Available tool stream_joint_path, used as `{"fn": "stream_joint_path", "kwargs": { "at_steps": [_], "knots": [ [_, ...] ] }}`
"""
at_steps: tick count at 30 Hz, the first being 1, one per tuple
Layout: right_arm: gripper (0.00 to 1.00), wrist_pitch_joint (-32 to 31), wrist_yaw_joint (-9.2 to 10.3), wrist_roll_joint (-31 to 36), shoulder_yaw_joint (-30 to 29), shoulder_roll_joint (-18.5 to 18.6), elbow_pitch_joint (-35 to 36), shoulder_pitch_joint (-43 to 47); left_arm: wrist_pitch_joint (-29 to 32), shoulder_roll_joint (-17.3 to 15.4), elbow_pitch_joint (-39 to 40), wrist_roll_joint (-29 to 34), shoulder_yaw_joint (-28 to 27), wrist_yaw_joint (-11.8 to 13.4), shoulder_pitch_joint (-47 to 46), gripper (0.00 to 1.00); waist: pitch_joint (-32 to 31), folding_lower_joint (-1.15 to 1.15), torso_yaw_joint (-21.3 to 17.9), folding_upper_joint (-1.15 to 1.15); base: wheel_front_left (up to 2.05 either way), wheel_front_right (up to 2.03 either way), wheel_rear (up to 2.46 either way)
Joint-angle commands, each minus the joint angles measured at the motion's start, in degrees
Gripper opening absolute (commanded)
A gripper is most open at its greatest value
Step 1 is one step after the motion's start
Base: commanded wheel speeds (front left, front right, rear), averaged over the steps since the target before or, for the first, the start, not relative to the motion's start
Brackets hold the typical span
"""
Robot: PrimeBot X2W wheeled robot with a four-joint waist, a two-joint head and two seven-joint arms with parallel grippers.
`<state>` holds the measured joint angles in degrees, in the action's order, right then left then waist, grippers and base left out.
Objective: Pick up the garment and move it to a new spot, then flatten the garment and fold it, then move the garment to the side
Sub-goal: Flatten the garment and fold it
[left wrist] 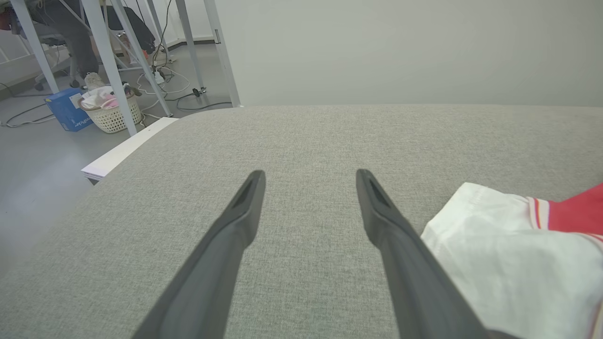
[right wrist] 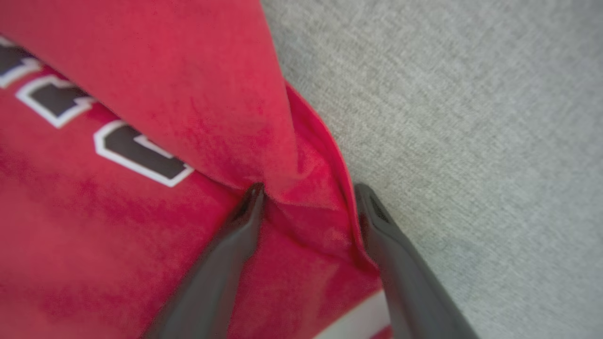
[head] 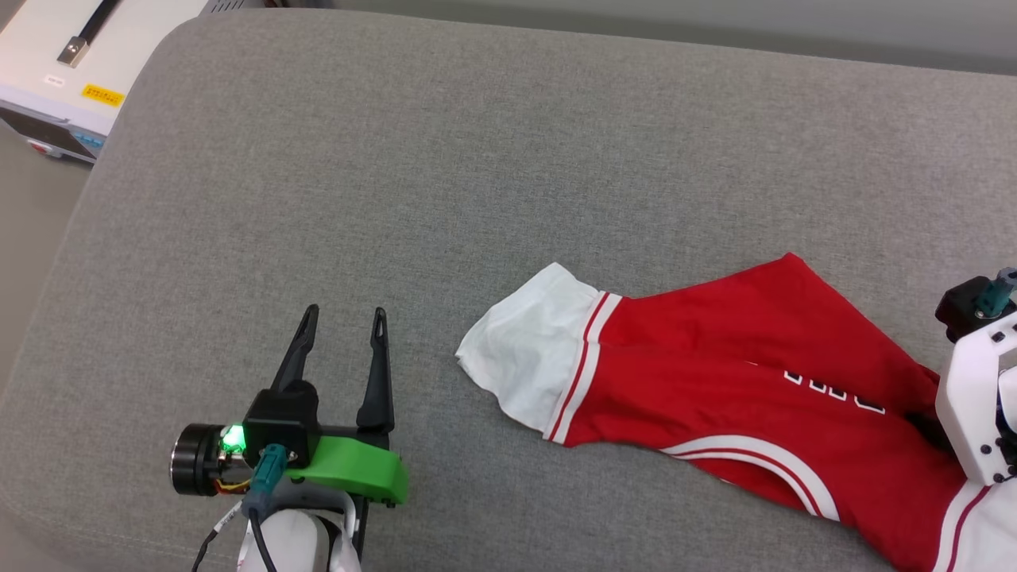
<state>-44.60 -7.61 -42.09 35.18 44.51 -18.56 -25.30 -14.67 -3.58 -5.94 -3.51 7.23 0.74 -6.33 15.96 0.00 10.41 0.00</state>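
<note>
Grey cushion (head: 477,159), one garment (head: 715,381): my right gripper (right wrist: 309,188), spread wide, straddles its red fold. My left gripper (head: 345,311), equally wide, hovers nearby.

The garment (head: 715,381) is running off the head view's edge between 4 and 5 o'clock, so part of it is lying out of sight. A red fold is covering most of the black print (head: 830,391); the white-edged slivers peeking out are too little to read. At 3 o'clock the right arm's white housing (head: 973,397) is hiding cloth beneath it and is itself being cropped. At 10 o'clock a white box (head: 40,48) is being cut off, its yellow label (head: 103,95) too small to read. The right wrist view is coming out blurred, but the right gripper (right wrist: 311,190) can be seen touching the fold.
</note>
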Motion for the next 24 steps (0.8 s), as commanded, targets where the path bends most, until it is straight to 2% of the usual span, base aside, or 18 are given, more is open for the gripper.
{"fn": "stream_joint_path", "kwargs": {
  "at_steps": [1, 6, 12, 18, 24],
  "knots": [
    [0.0, 2.53, 0.12, -2.15, 2.52, -2.93, -2.22, 1.18, -0.33, 0.32, -0.22, -0.17, -0.2, 0.22, -0.24, 1.0, -1.27, 0.0, -0.86, 0.0, 0.0, 0.0, 0.0],
    [0.0, 13.76, 0.12, -2.51, 2.38, -1.29, 1.22, -1.8, -0.33, 0.36, -0.62, -0.05, -0.41, 0.03, 0.93, 1.0, -4.26, 0.0, -1.86, 0.0, 0.0, 0.0, 0.0],
    [0.0, 22.29, 0.12, -1.78, 0.21, 2.46, 8.44, -2.33, -0.33, 0.14, -0.54, 0.19, -1.16, 0.1, 3.03, 1.0, -7.17, 0.0, -2.89, 0.0, 0.0, 0.0, 0.0],
    [0.0, 25.05, 0.12, -0.43, -5.9, 5.01, 14.18, -0.56, -0.33, 0.14, 0.04, 0.37, -1.36, -0.04, 4.43, 1.0, -7.82, 0.0, -3.32, 0.0, 0.0, 0.0, 0.0],
    [0.0, 23.38, 0.12, 1.73, -10.67, 4.24, 17.91, -0.48, -0.33, 0.2, 0.5, 0.4, -1.17, -0.32, 4.32, 1.0, -6.65, 0.0, -3.0, 0.0, 0.0, 0.0, 0.0]
  ]
}}
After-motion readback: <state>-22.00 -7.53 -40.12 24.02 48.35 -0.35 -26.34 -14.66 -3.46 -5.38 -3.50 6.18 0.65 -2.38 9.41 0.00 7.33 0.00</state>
